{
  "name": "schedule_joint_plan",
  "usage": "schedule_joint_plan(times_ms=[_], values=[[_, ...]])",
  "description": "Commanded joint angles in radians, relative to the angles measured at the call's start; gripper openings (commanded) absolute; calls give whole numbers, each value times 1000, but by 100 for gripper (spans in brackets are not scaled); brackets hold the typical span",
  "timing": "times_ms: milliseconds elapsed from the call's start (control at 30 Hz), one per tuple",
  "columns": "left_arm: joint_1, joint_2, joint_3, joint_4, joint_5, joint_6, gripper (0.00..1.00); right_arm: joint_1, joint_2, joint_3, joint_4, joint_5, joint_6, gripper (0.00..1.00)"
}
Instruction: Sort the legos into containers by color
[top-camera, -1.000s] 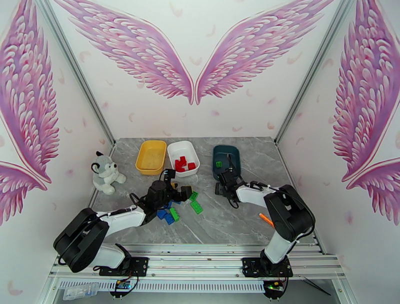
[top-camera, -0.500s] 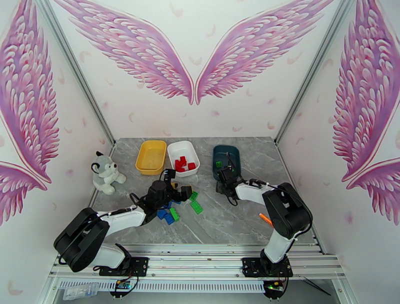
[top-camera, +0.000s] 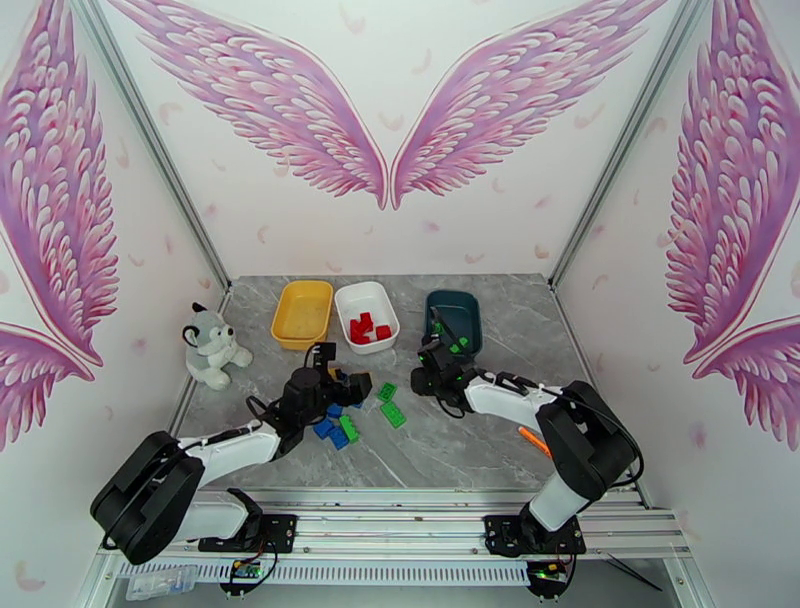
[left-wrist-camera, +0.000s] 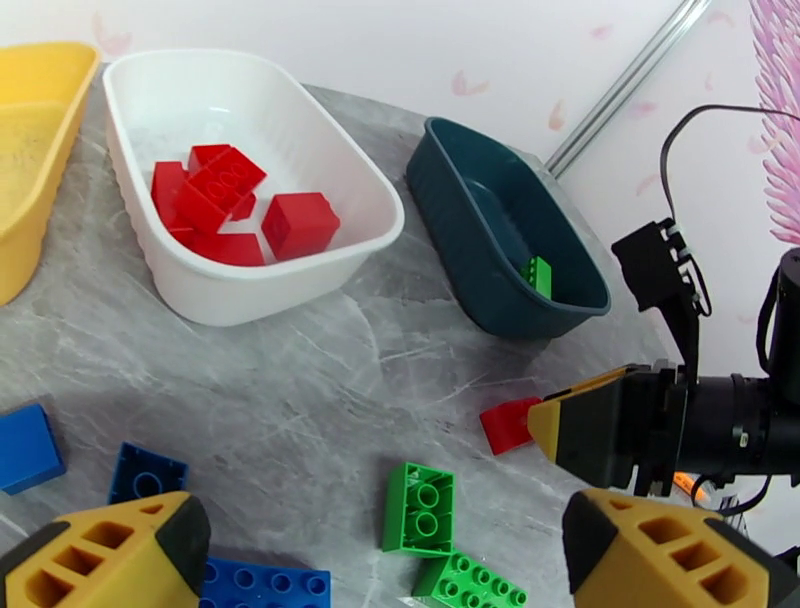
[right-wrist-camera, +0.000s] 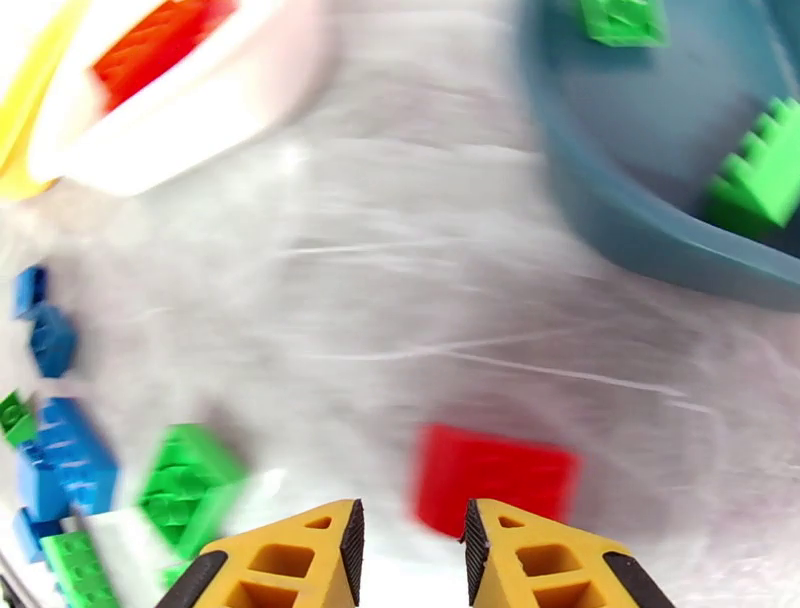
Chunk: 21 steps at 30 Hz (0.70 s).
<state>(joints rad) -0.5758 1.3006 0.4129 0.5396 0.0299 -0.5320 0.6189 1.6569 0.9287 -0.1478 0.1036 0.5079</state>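
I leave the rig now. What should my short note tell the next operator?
Left gripper: wide open, empty, over loose green bricks and blue bricks.
Right gripper: almost shut, empty, by a red brick on the table.
Done: red bricks in the white tray, green bricks in the teal tray; yellow tray holds none.
Left: that red brick and the loose green and blue ones; blue probably belongs in yellow.
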Motion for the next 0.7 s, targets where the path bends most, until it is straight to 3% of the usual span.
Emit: schedule_joint_plan(times_ms=[0, 133, 233, 467, 667], values=[[8, -58, -32, -32, -47, -5, 99, 16, 25, 131, -30, -25, 3, 36], [17, -105, -52, -63, -58, 0, 99, 17, 103, 280, -110, -11, -4, 35], [23, -139, -67, -81, -55, 6, 99, 16, 113, 293, -129, 22, 2, 41], [29, -201, -93, -116, -39, 6, 99, 12, 43, 99, -98, 111, 1, 62], [31, -249, -94, -137, -41, 9, 99, -20, 13, -58, -21, 109, 20, 70]])
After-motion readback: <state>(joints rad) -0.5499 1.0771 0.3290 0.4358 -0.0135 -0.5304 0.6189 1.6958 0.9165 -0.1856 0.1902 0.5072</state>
